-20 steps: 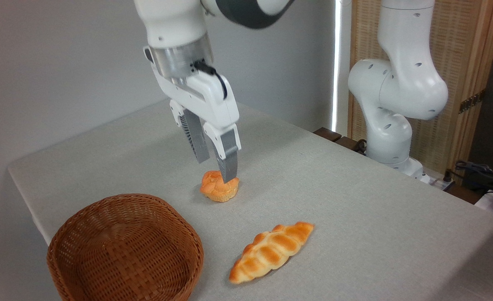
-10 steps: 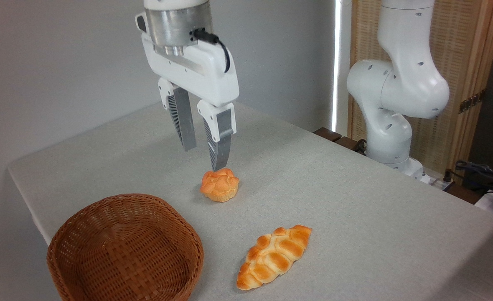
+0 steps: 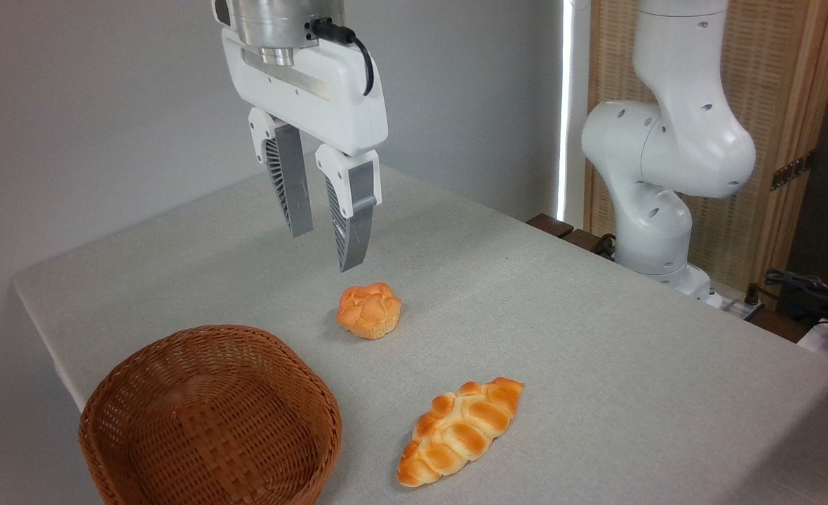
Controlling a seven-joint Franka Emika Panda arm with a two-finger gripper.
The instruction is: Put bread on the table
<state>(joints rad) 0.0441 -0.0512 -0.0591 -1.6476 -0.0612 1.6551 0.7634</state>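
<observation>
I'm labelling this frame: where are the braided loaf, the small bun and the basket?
braided loaf (image 3: pixel 460 432): fixed camera, middle of its top crust.
small bun (image 3: pixel 369 310): fixed camera, flower-shaped top.
basket (image 3: pixel 175 351): fixed camera, far rim.

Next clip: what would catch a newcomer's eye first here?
The open gripper hangs empty above the small orange bun mid-table. The braided bread lies on the grey table near the front, right of the empty wicker basket.

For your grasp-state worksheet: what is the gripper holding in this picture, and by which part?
Nothing. The gripper hangs with its jaws open and empty above the bun; the bread lies on the table.
</observation>
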